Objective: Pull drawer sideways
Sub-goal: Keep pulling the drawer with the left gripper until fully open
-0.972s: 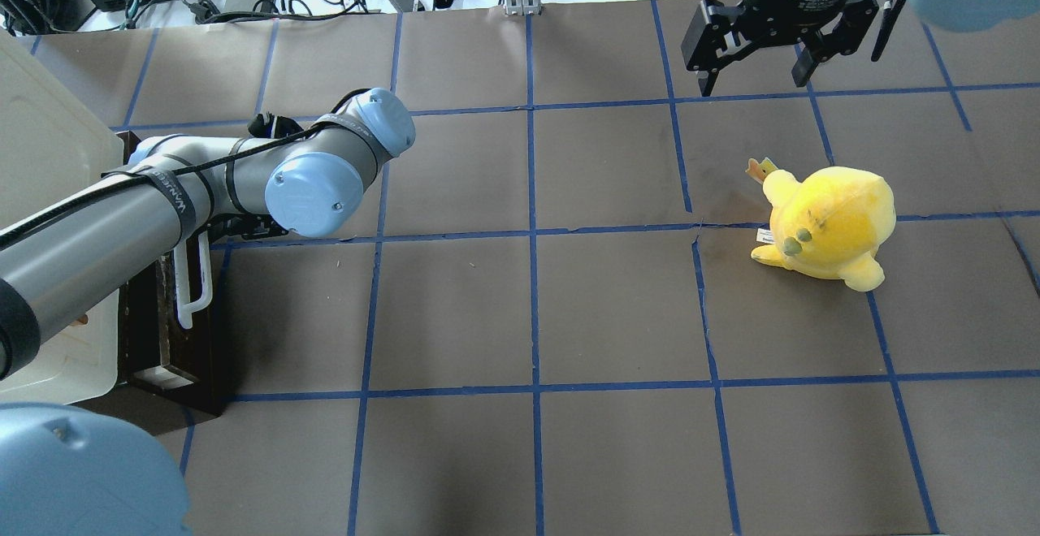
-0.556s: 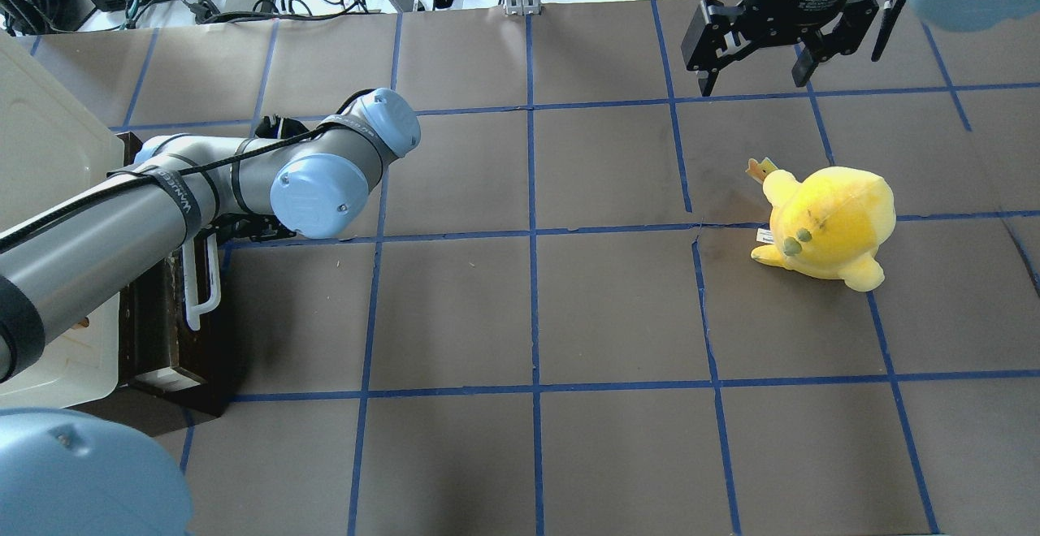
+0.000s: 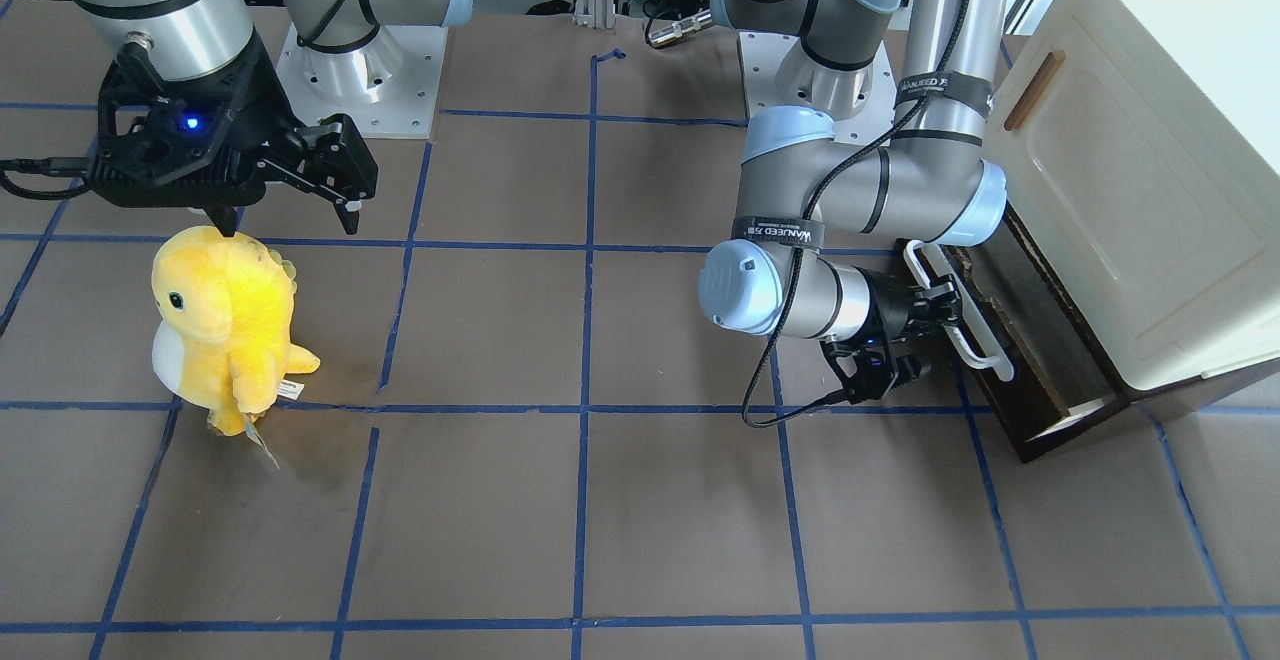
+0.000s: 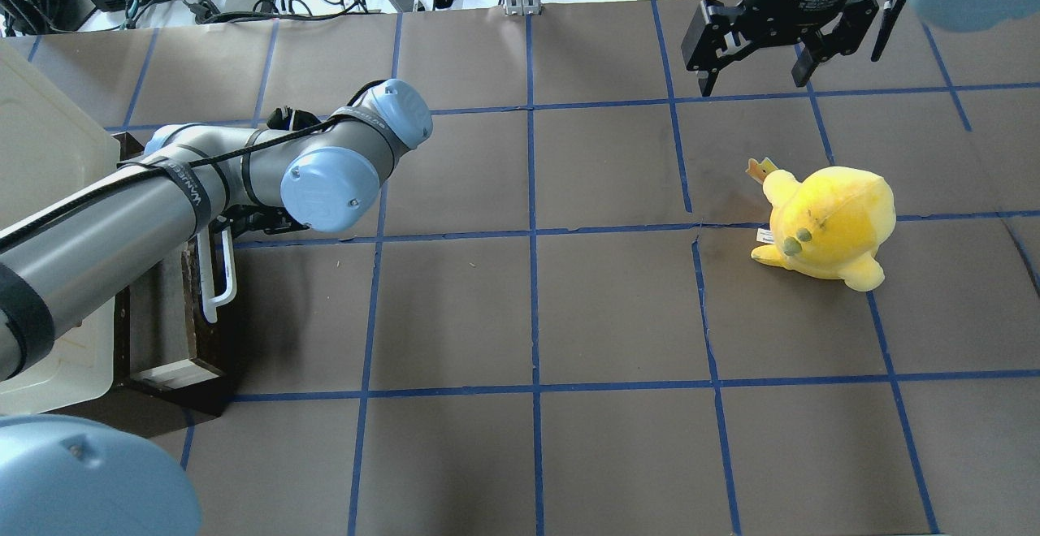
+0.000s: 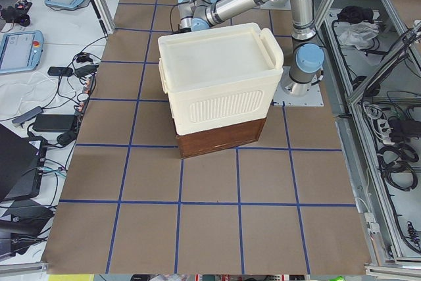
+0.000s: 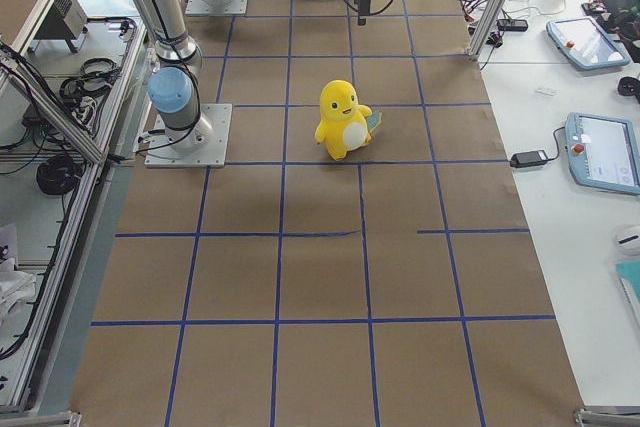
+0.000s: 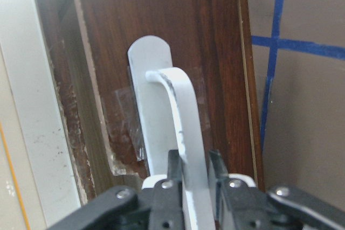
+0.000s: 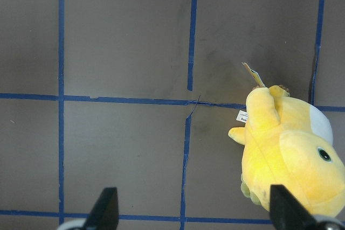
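Left pincer [image 7: 194,175] pinches the white handle [image 7: 180,106] of the drawer [image 7: 215,52]; right pincer [image 4: 753,81], lettered "Adaptive", hangs spread.

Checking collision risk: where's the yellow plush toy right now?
In the overhead view the yellow plush toy stands right of centre, close to the open right gripper, far from the drawer at the left edge.

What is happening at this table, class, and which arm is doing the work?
The left gripper is closed on the white handle of the drawer, which stands partly open under the cream cabinet. The right gripper hangs open and empty above the table, near a yellow plush toy.
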Robot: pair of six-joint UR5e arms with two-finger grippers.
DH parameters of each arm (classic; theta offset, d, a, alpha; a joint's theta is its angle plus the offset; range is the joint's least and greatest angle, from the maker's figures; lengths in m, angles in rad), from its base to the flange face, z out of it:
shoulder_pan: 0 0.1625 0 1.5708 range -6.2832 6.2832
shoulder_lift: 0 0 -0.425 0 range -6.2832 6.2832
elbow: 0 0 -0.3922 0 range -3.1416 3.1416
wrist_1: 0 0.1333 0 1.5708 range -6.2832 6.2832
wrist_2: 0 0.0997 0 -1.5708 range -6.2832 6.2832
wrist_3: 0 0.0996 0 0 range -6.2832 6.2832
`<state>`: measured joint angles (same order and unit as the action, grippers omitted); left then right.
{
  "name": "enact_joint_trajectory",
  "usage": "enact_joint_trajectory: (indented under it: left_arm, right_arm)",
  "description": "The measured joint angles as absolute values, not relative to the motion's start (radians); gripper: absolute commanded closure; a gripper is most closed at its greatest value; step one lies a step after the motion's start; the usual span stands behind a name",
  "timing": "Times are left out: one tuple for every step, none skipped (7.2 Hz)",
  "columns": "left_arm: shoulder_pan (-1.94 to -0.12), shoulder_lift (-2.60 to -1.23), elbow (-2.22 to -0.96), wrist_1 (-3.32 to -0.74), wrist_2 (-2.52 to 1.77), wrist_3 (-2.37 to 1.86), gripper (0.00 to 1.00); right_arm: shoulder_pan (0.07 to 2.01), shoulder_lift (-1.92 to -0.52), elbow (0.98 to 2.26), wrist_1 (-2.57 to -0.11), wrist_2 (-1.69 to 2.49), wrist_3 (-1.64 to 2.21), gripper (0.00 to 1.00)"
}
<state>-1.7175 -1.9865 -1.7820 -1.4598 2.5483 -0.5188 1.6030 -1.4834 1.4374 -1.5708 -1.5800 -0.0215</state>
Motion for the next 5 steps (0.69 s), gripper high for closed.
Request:
enact_joint_trajectory:
  left_arm:
    - [-1.727, -1.993, -1.779, -1.459, 2.547, -0.519, 0.78]
    - [-1.736, -1.999, -1.776, -1.459, 2.547, -0.52, 0.78]
    - [-1.744, -2.002, -1.774, -1.459, 2.547, -0.52, 0.78]
    - [-1.752, -2.003, -1.773, -1.458, 2.548, -0.519, 0.78]
    - [-1.757, -2.004, -1.77, -1.458, 2.541, -0.519, 0.78]
  right_arm:
    - [1.603, -1.483, 1.437, -1.571, -1.58, -0.021, 0.0]
    - [1.603, -1.483, 1.437, -1.571, -1.58, -0.022, 0.0]
    - [1.603, -1.483, 1.437, -1.571, -1.58, -0.021, 0.0]
    - [1.603, -1.483, 1.437, -1.571, -1.58, -0.021, 0.0]
    - [1.603, -1.483, 1.437, -1.571, -1.58, -0.021, 0.0]
